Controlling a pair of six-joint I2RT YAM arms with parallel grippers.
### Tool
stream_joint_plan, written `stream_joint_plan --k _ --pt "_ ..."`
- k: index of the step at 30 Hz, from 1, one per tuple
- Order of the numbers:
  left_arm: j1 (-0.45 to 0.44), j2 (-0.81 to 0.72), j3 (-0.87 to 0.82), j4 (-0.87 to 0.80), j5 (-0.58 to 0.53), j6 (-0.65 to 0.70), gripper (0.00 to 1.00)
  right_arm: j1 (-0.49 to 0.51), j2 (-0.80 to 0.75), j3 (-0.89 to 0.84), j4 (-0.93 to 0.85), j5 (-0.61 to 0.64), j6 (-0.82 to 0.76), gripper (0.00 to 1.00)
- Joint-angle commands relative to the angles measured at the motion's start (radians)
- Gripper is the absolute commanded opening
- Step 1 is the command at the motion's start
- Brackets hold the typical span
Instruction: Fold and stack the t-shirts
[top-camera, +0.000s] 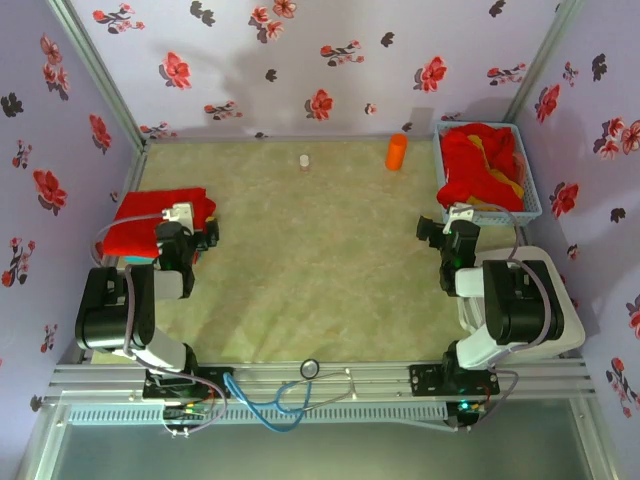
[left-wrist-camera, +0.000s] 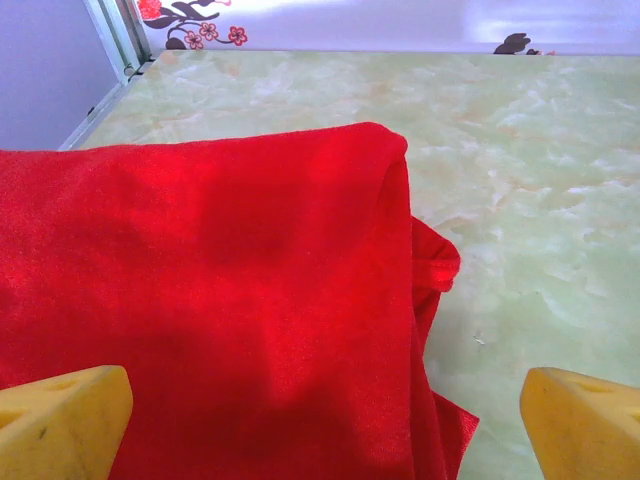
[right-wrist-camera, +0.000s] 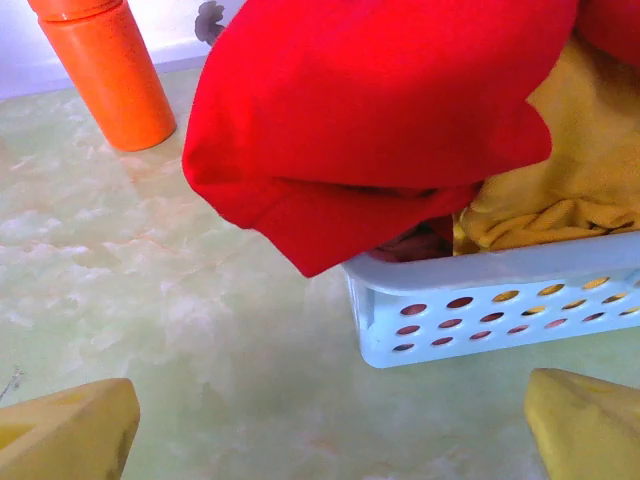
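1. The left claw (left-wrist-camera: 322, 400) gapes wide open and holds nothing; its 2 yellow fingertips (left-wrist-camera: 60, 420) sit at the bottom corners of the left wrist view.
2. A folded red t-shirt (left-wrist-camera: 220, 290) lies flat on the left side of the table (left-wrist-camera: 540, 200), just ahead of and under that claw. The left fingertip is over the cloth and the right one over bare table. The right one does not touch the cloth; I cannot tell whether the left one does.
3. The right claw (right-wrist-camera: 330, 400) is also spread wide and empty, over bare table just on the near side of the basket (right-wrist-camera: 480, 310).
4. The pale blue basket stands at the far right and holds crumpled red t-shirts (right-wrist-camera: 380, 110). 1 of them hangs over its near left rim, beside a yellow cloth (right-wrist-camera: 560, 170).
5. An orange bottle (right-wrist-camera: 105, 70) stands upright to the left of the basket.
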Motion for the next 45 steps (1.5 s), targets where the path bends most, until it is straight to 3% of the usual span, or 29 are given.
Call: stream_joint_plan --k 1,11,16,31,33,36,39,45 --pt "-0.006 0.008 0.003 0.022 0.005 0.018 1.00 -0.002 0.007 0.004 0.020 -0.008 -0.013 0.99" --pt "-0.005 0.009 0.002 0.023 0.003 0.013 1.00 -0.007 0.007 0.005 0.019 -0.017 -0.006 0.99" --pt "-0.005 0.009 0.002 0.022 0.001 0.012 1.00 -0.007 0.005 -0.018 0.060 0.101 0.036 0.99" --pt "-0.005 0.001 0.006 0.009 -0.012 0.009 1.00 -0.006 -0.012 0.010 0.002 0.013 -0.004 0.99" --pt "-0.010 -0.043 0.025 -0.058 -0.030 0.008 1.00 0.003 -0.074 0.046 -0.117 0.034 -0.007 0.99" --pt "-0.032 -0.127 0.074 -0.199 -0.100 0.012 1.00 0.005 -0.152 0.196 -0.484 0.096 0.055 0.99" --pt "-0.051 -0.189 0.165 -0.425 -0.138 -0.047 1.00 0.006 -0.161 0.337 -0.715 0.108 0.092 0.99" --pt "-0.065 -0.223 0.331 -0.784 -0.153 -0.194 0.98 -0.010 -0.081 0.598 -1.074 0.257 0.287 0.99"
